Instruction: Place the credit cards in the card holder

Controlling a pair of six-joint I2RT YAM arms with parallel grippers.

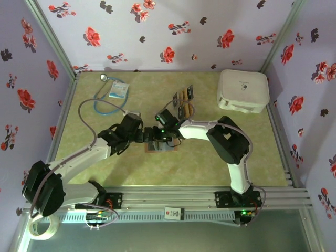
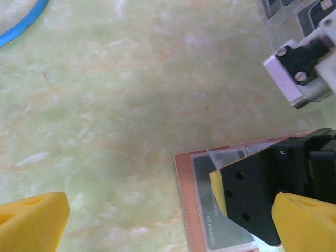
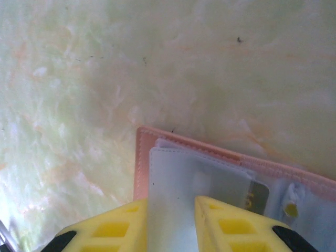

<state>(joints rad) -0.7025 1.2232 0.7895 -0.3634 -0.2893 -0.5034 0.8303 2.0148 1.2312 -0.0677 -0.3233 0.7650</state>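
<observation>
Right jaws straddle the card holder (image 3: 139, 157) edge, open table (image 3: 157, 58) beyond.

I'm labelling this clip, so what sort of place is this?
Probably a robot test booth: floral-papered walls box in a marbled green tabletop, and a left arm and right arm are bolted to a metal rail at its near edge.

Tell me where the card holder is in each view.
Top external: card holder at mid-table, between the two arms.
Left wrist: card holder at bottom right.
Right wrist: card holder from bottom centre to the right edge.
Shared landmark: the green marbled table.
</observation>
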